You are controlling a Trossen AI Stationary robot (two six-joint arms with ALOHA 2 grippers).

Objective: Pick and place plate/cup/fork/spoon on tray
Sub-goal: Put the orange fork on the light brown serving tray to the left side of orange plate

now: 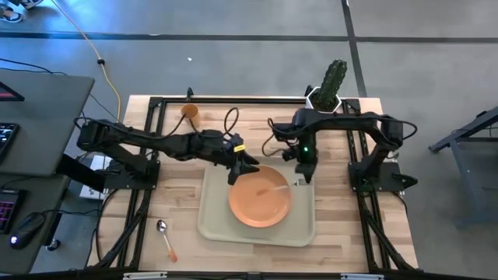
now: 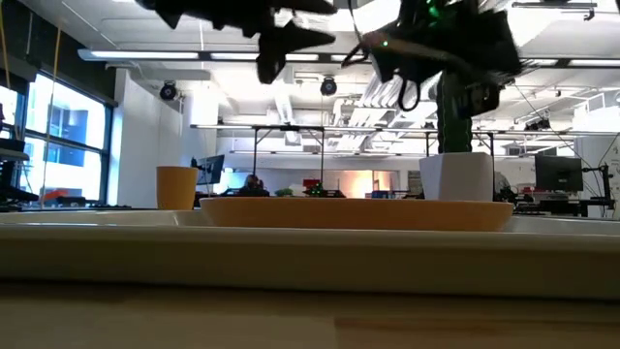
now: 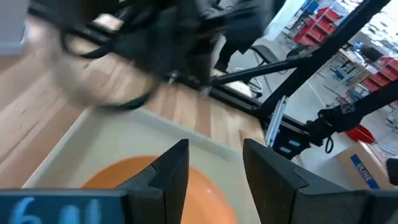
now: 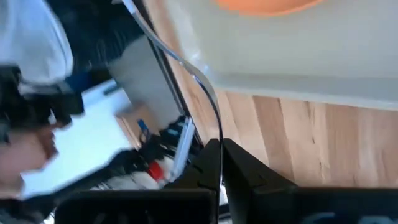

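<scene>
The orange plate (image 1: pixel 259 198) lies flat on the beige tray (image 1: pixel 214 222); it also shows in the low view (image 2: pixel 358 211). A thin pale streak (image 1: pixel 270 189) shows above the plate; it is the fork. The spoon (image 1: pixel 164 235) lies on the table left of the tray. The orange cup (image 1: pixel 189 111) stands at the far left, and shows in the low view (image 2: pixel 176 187). My left gripper (image 1: pixel 236 169) hovers open above the plate's far left rim (image 3: pixel 214 168). My right gripper (image 1: pixel 302 176) is shut on the fork over the tray's far right rim (image 4: pixel 221 158).
A white pot with a green cactus (image 1: pixel 327 92) stands at the table's far right, behind my right arm. Black frame rails run along the table's left and right sides. Bare wood lies right of the tray (image 1: pixel 334 218).
</scene>
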